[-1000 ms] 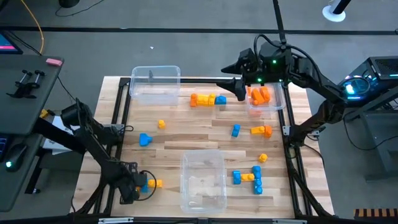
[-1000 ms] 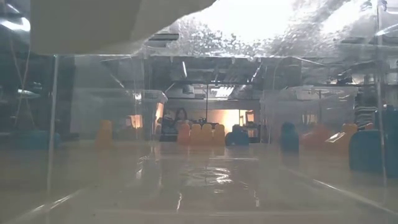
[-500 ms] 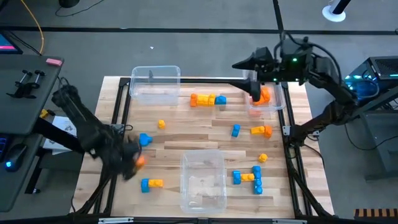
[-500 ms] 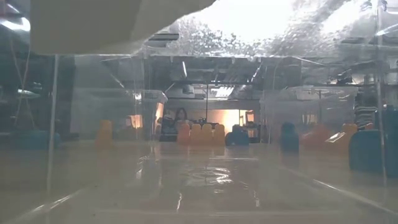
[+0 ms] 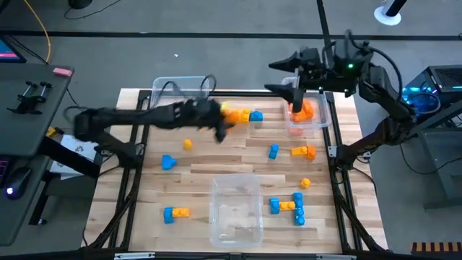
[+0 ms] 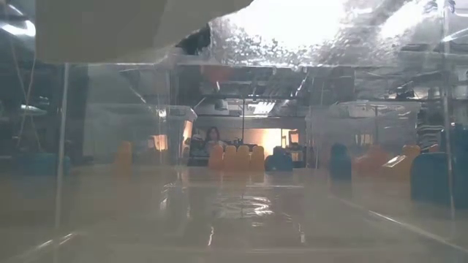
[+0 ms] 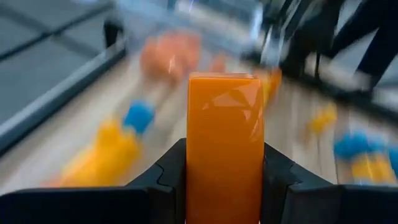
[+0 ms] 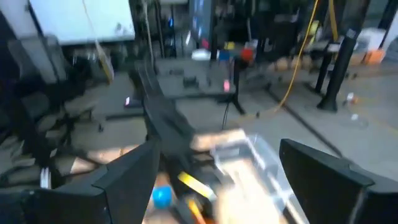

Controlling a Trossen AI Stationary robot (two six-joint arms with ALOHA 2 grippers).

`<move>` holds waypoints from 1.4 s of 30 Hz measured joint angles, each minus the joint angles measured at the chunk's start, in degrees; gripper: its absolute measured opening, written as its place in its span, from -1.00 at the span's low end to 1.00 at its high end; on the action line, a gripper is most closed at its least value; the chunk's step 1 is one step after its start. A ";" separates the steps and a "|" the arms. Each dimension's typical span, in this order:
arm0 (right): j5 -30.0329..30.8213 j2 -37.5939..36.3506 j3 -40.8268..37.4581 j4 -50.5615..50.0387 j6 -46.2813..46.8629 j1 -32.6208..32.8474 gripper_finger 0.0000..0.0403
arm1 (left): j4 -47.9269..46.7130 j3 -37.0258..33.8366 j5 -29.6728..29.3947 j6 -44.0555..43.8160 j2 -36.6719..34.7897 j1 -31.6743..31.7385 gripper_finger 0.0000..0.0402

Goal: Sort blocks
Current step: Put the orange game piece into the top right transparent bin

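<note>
My left gripper [image 5: 219, 124] reaches from the table's left side over its far middle and is shut on an orange block [image 7: 225, 143]. It hovers beside a row of orange, yellow and blue blocks [image 5: 242, 115]. My right gripper [image 5: 281, 77] is open and holds nothing. It hangs above the far right bin [image 5: 320, 123], which has orange blocks [image 5: 303, 110] in it. The wide gap of the right gripper [image 8: 217, 180] shows in its wrist view. More blue and orange blocks [image 5: 289, 205] lie loose on the wood. My left gripper pinches the orange block between its two fingers, one finger [image 7: 171, 174] on each opposite side face [image 7: 194, 168]. The block's free end [image 7: 224, 84] sticks out past the fingertips. The block is lifted clear of the table.
A clear bin [image 5: 180, 97] stands at the far left and another [image 5: 236, 209] at the near middle. Single blocks lie at the left [image 5: 168, 162] and centre right [image 5: 303, 152]. A blue-yellow pair [image 5: 175, 213] lies near left. A black frame [image 5: 339, 188] edges the table.
My left gripper rose from the near left corner, beside the blue-yellow pair, carrying the orange block. It swung fast toward the far edge and right, as far as the block row. My right gripper drew slightly up and toward the far right, over its bin.
</note>
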 joint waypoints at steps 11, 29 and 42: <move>11.42 -0.04 0.00 11.26 1.29 -0.02 0.64 | 26.04 27.99 24.27 -6.78 34.71 7.26 -0.44; 12.81 -0.02 0.00 10.59 1.73 -1.40 0.64 | 26.61 73.03 10.27 -0.91 63.78 6.55 -0.01; 11.23 0.00 0.00 9.21 1.44 -1.40 0.64 | -15.87 73.58 20.06 10.18 42.56 10.53 0.19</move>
